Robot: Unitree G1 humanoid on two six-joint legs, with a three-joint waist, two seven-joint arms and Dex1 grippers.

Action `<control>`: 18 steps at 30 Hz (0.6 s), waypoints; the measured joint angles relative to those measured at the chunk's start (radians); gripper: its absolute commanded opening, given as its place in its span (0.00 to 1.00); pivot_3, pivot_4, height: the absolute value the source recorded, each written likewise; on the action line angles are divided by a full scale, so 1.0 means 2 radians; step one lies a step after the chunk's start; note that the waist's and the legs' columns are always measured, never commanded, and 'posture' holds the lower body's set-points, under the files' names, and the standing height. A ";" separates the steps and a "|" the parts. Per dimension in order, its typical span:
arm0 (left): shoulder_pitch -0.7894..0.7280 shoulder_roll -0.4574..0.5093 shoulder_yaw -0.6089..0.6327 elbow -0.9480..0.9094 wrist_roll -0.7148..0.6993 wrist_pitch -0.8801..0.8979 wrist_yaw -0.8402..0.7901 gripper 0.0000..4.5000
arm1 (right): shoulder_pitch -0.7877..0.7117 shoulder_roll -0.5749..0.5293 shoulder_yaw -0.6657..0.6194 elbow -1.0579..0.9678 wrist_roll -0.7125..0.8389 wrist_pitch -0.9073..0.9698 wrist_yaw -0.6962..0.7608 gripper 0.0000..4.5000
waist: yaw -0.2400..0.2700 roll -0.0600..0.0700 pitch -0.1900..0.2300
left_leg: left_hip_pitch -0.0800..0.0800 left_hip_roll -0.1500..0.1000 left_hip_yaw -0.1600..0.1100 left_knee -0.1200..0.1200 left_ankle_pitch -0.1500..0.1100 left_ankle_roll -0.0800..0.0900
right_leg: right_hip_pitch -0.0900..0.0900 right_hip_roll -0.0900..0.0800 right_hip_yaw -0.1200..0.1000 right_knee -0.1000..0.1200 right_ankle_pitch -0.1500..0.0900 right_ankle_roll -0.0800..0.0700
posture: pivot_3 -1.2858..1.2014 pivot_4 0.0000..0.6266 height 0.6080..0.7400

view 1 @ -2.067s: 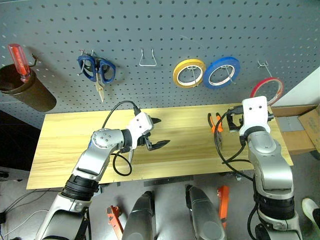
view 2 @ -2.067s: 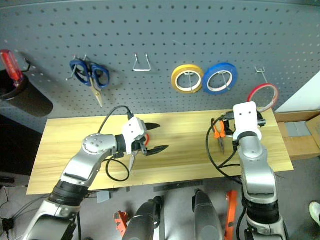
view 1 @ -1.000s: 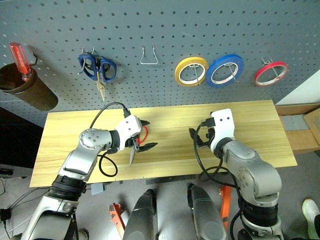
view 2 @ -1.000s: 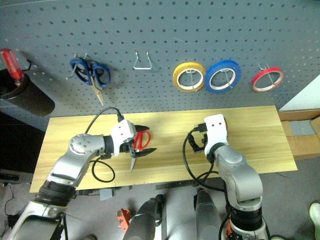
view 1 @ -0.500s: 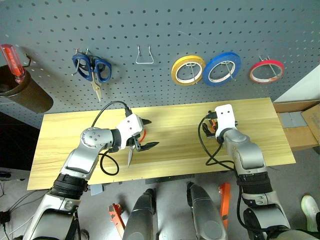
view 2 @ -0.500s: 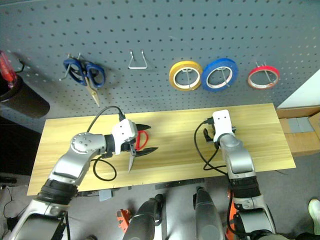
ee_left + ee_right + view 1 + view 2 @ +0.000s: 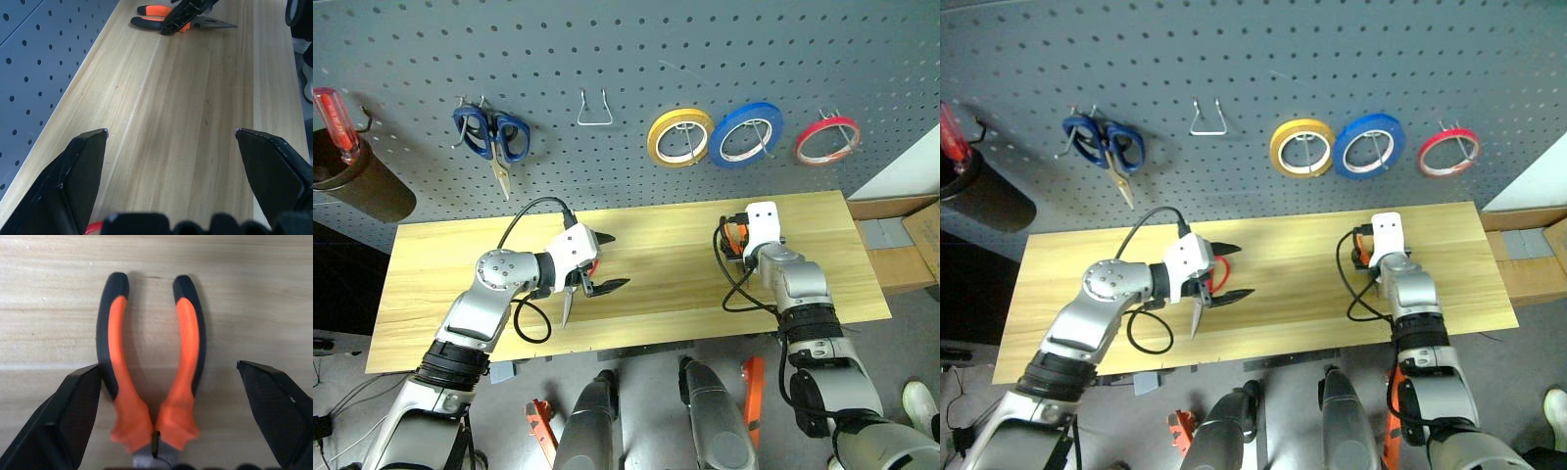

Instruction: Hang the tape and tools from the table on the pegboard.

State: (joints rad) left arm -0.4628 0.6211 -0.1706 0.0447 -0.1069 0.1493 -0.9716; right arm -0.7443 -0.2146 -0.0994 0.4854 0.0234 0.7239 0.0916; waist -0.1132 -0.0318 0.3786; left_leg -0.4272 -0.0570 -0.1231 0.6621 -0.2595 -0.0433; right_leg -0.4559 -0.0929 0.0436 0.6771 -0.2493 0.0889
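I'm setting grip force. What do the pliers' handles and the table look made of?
The pliers: handles seem covered in rubbery or plastic sleeves, matte orange with black outer edges, no glare; a bit of grey metal shows at the joint. The table: pale wood planks, seen by the long grain lines and seams, with a smooth, slightly satin finish, perhaps sealed.

Red tape (image 7: 826,140) on pegboard (image 7: 636,59) hook; left gripper (image 7: 608,262) fingers spread above table (image 7: 440,274).

Head cameras overlook the table (image 7: 450,264); wrist cameras skim it.
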 measured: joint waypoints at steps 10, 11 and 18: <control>0.009 0.000 0.000 0.000 0.002 0.000 0.001 1.00 | -0.010 -0.001 -0.008 0.009 0.013 0.019 0.004 0.60 | 0.000 0.000 0.000 | 0.000 0.000 -0.001 0.000 0.000 0.000 | 0.000 0.000 0.000 0.001 0.000 0.000 | 0.46 0.63 1.00; 0.010 0.000 0.000 0.000 0.002 0.000 0.002 1.00 | -0.006 -0.001 -0.007 0.004 0.013 0.020 0.004 0.60 | 0.000 0.000 0.000 | 0.000 0.000 -0.001 0.000 0.000 0.000 | 0.000 0.000 0.000 0.001 0.000 0.000 | 0.46 0.62 1.00; 0.038 -0.009 0.034 -0.028 -0.030 0.042 0.024 1.00 | 0.080 0.018 0.019 -0.155 0.014 0.075 -0.007 0.60 | 0.000 0.000 0.000 | -0.001 0.000 -0.001 0.000 0.000 0.000 | -0.001 0.000 0.000 0.001 0.000 0.000 | 0.46 0.62 1.00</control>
State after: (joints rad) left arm -0.3875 0.6027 -0.1030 -0.0105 -0.1673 0.2338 -0.9232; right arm -0.5839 -0.1781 -0.0617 0.1751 0.0512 0.8737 0.0776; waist -0.1138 -0.0327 0.3778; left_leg -0.4287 -0.0566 -0.1249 0.6620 -0.2593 -0.0437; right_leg -0.4586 -0.0930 0.0435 0.6788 -0.2492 0.0889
